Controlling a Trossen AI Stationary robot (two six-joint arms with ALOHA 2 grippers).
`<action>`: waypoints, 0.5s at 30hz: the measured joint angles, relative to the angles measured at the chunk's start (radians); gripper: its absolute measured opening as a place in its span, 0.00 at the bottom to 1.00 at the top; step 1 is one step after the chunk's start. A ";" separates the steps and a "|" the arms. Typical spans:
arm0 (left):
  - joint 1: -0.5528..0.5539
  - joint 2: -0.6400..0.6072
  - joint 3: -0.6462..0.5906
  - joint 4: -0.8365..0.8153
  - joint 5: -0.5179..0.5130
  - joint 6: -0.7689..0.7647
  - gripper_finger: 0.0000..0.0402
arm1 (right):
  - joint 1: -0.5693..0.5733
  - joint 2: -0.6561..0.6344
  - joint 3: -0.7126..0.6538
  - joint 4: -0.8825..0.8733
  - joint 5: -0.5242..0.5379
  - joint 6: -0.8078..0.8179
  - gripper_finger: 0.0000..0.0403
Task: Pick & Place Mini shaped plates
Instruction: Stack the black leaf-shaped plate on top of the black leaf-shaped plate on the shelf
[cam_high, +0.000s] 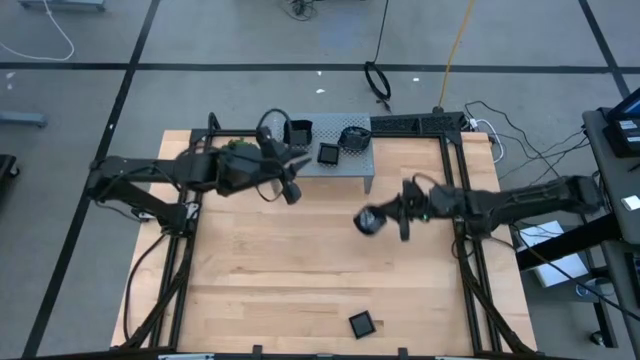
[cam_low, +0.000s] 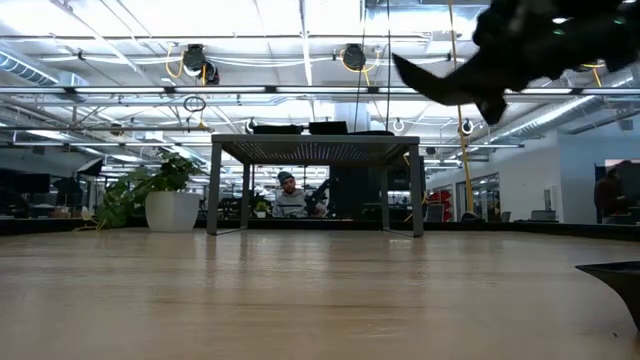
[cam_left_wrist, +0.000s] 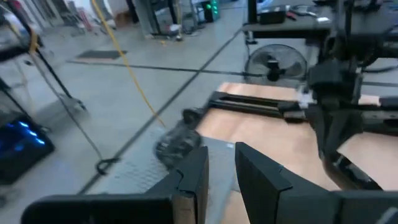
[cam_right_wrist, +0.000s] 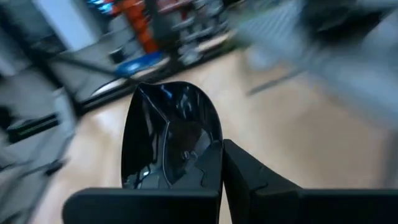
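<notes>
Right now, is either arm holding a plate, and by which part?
The right gripper holds a glossy black plate, pinched at its rim edge. The left gripper holds nothing.

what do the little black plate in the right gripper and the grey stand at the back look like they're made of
The black plate, pinched in the right gripper: glossy glazed ceramic or hard plastic, judging by its sharp bright reflections; the look leaves it open which. The grey stand: likely matte metal sheet, going by its perforated top and thin straight legs in the low view.
</notes>
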 joint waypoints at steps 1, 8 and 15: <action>0.010 -0.008 0.000 0.000 0.000 0.019 0.21 | -0.039 0.003 0.025 -0.012 0.000 -0.032 0.00; 0.083 -0.029 0.000 -0.008 0.001 0.115 0.21 | -0.281 0.034 0.219 -0.124 0.002 -0.136 0.00; 0.161 -0.028 0.000 -0.009 0.001 0.147 0.21 | -0.480 0.086 0.356 -0.184 -0.105 -0.184 0.00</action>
